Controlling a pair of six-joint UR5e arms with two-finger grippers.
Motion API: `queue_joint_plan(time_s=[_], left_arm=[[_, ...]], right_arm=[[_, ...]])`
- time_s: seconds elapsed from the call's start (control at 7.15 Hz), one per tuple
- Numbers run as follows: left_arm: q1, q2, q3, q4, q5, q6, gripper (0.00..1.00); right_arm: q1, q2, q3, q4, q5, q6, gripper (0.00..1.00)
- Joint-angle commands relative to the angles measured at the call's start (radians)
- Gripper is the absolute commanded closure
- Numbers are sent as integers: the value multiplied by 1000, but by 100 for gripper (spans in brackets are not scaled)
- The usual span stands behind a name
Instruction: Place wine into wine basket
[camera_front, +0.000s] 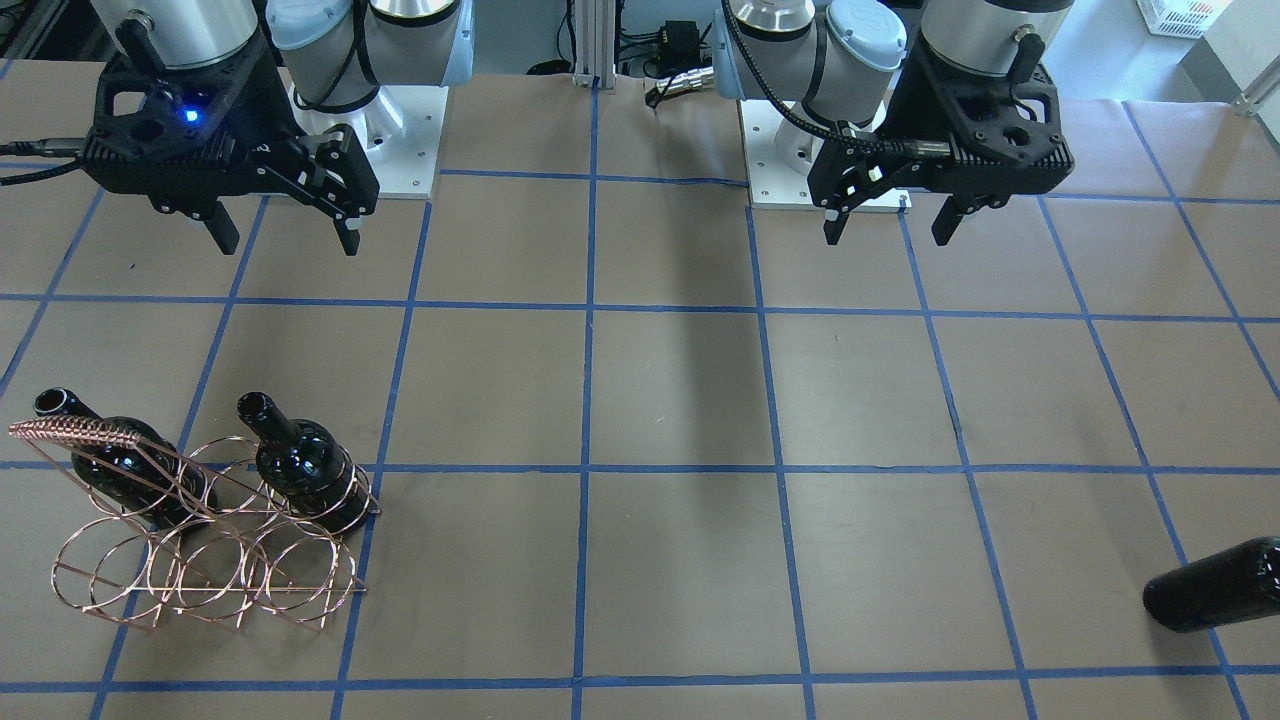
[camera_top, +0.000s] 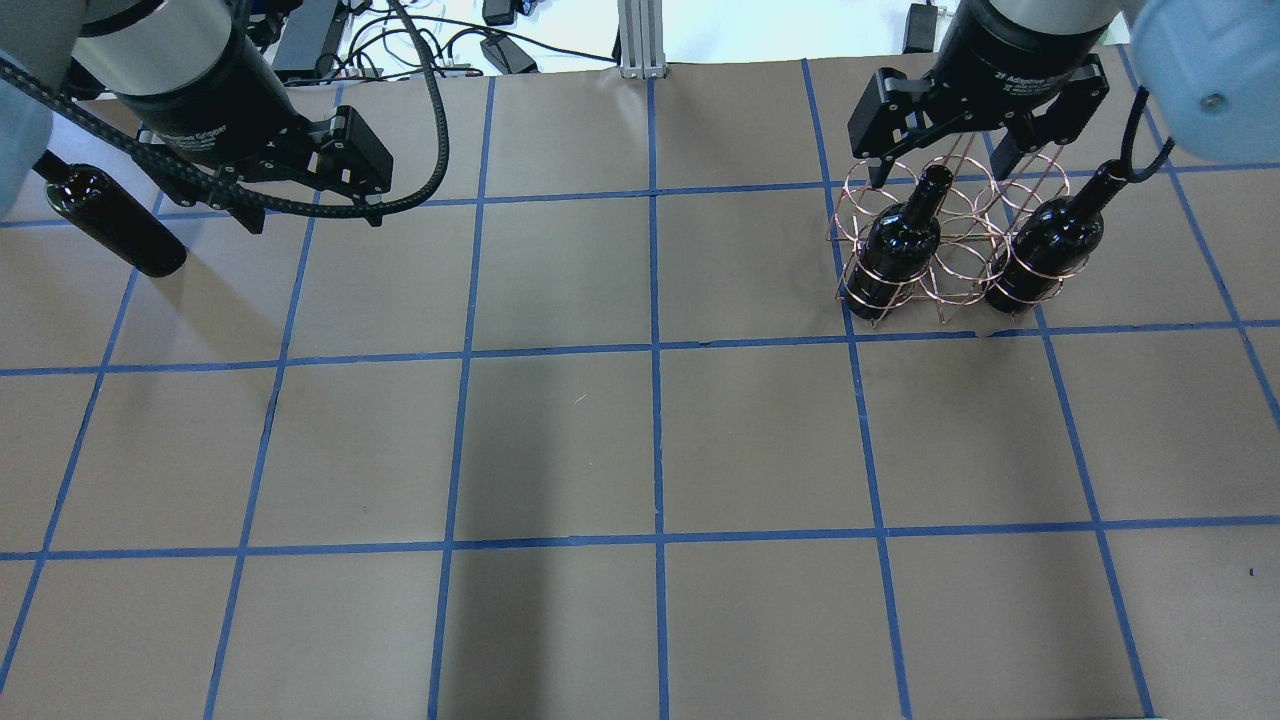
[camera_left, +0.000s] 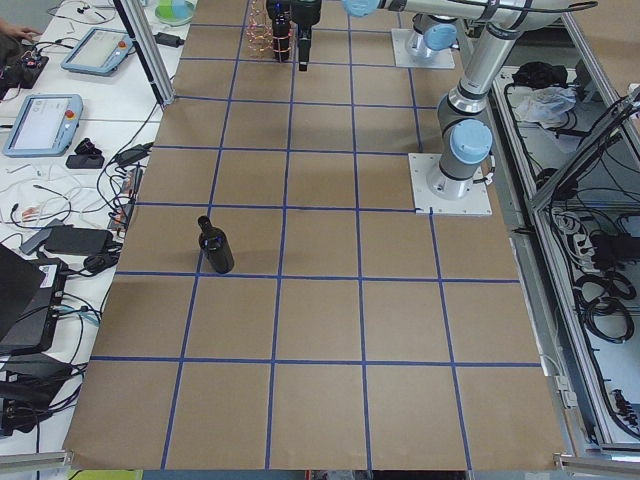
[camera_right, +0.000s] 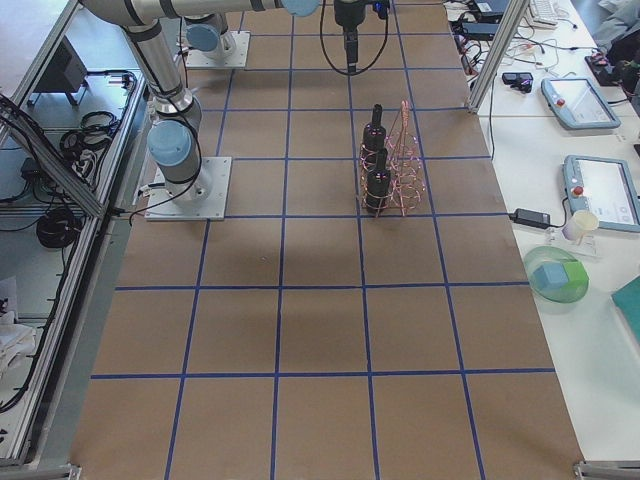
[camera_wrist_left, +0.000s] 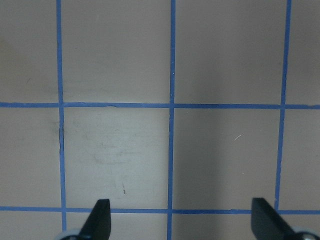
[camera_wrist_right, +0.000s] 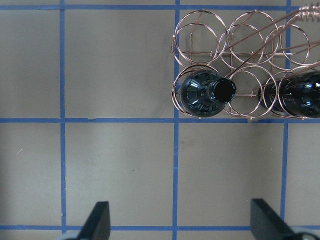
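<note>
The copper wire wine basket (camera_front: 200, 560) stands on my right side of the table and also shows in the overhead view (camera_top: 955, 265) and the right wrist view (camera_wrist_right: 235, 35). Two dark bottles stand in its hoops (camera_front: 300, 465) (camera_front: 125, 465), with an empty hoop between them. The third wine bottle (camera_top: 115, 225) stands upright alone at the far left (camera_left: 215, 250) (camera_front: 1215, 585). My right gripper (camera_top: 940, 170) hangs open and empty above the basket's near side (camera_wrist_right: 180, 220). My left gripper (camera_top: 310, 215) is open and empty (camera_wrist_left: 182, 220), to the right of the loose bottle.
The table is brown paper with a blue tape grid (camera_top: 655, 350). The arms' white base plates (camera_front: 390, 150) (camera_front: 790, 170) sit at the robot's edge. Side benches with tablets and cables (camera_left: 70, 110) (camera_right: 580, 100) flank the operators' side.
</note>
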Motion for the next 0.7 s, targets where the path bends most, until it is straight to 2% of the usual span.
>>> queue_joint_plan(time_s=[0.0, 0.28, 0.56], left_arm=[[5, -12, 1, 7, -6, 4, 0], [24, -11, 15, 8, 13, 6, 0], [175, -14, 23, 10, -5, 6, 0]], right_arm=[[1, 0, 1, 0, 0, 0, 0], [1, 0, 1, 0, -1, 0, 0], [1, 0, 0, 0, -1, -2, 0]])
